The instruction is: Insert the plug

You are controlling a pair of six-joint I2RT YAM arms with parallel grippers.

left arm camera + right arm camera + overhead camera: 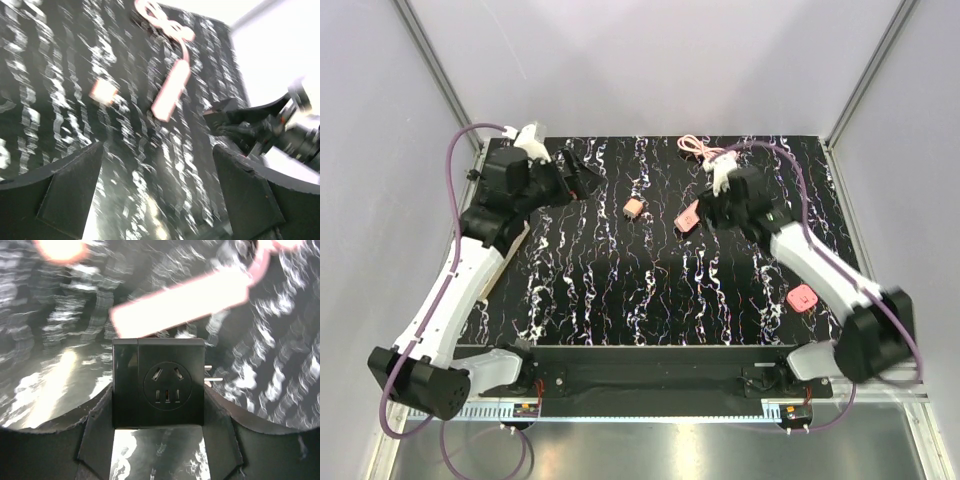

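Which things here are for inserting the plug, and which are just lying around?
For the job: plug; pink power strip; black socket block, clamped in right gripper.
Likely lying about: pink square piece; beige strip, mostly hidden.

bright even light; both wrist views motion-blurred, with glare on the black mat (45, 385).

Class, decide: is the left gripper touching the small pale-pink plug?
Apart. The left wrist view shows the plug lying on the mat well beyond the open left gripper, with bare mat between them.
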